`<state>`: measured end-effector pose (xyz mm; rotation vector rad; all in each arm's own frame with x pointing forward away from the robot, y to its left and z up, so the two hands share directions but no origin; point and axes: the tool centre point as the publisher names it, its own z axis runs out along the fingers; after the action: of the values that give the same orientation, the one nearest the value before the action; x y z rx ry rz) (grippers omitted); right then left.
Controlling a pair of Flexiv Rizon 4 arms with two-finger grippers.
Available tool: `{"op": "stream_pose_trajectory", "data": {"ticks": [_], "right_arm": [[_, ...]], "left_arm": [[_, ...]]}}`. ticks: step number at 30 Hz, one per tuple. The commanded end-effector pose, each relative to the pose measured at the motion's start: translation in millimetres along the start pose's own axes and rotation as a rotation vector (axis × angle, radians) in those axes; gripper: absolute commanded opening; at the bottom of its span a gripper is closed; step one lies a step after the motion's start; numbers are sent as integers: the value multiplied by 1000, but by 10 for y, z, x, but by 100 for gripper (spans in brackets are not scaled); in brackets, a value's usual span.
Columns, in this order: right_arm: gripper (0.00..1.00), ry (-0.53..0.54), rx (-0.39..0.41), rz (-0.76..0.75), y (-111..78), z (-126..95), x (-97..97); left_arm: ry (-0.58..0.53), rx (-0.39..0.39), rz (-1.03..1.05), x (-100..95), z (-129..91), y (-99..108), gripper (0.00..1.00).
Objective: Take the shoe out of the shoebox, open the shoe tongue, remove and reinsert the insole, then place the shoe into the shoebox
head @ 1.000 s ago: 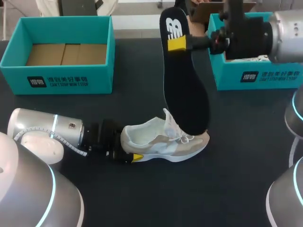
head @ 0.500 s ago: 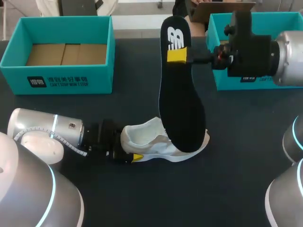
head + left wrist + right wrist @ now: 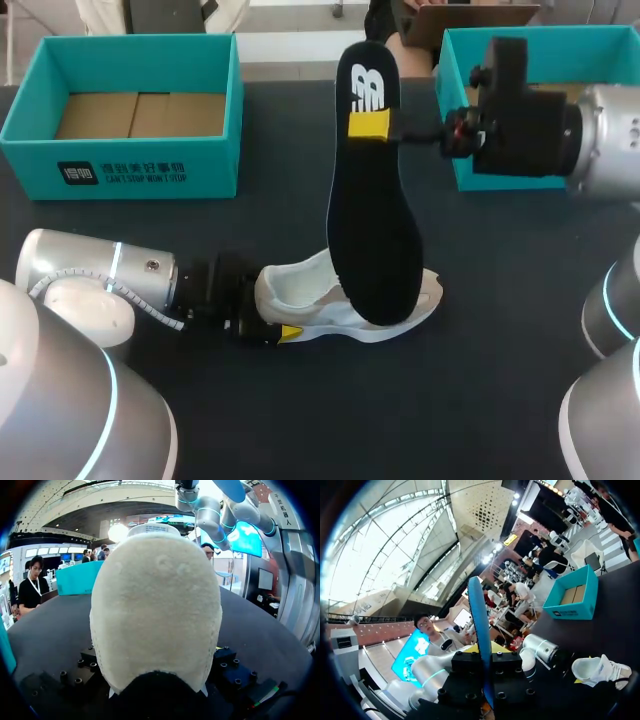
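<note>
Closest in, bare dark table (image 3: 330,430) runs along the whole near edge, open room in front of the shoe. The left gripper (image 3: 268,331) lies low on the table, clamped on the heel of the one shoe (image 3: 300,292), with a yellow tip pressed to the heel's near side. In the left wrist view that pale heel (image 3: 155,605) sits right ahead of the gripper. The shoe stands on its sole at mid-table, toe towards the right.

The single black insole (image 3: 372,235) is held high over the shoe. Its toe end is in the air, well above the shoe. Its heel end is up, pinched by the right gripper (image 3: 372,125), which reaches in from the right. The right wrist view shows the insole edge-on between that gripper's (image 3: 486,652) fingers.

Farther back is a free strip of table, then two teal boxes at the far edge. The left shoebox (image 3: 130,172) is open, with brown cardboard (image 3: 140,113) on its floor. The right shoebox (image 3: 500,168) is partly behind the right arm. A clear gap separates them.
</note>
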<state>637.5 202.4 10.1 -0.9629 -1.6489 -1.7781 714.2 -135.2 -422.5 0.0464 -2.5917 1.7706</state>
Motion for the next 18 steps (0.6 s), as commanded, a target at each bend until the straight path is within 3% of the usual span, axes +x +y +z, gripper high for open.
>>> {"op": "stream_pose_trajectory", "data": {"ticks": [1,8,10,11,18], "right_arm": [[0,-3,-6,1,-13,50,-4],[0,-3,-6,1,-13,50,-4],[0,-3,-6,1,-13,50,-4],[0,-3,-6,1,-13,50,-4],[0,-3,-6,1,-13,50,-4]], "left_arm": [[0,-1,0,0,24,34,0],[8,1,-7,8,2,34,0],[7,-13,-13,19,-26,31,49],[-3,-24,-21,21,-35,26,100],[0,-59,-14,29,-126,-72,100]]}}
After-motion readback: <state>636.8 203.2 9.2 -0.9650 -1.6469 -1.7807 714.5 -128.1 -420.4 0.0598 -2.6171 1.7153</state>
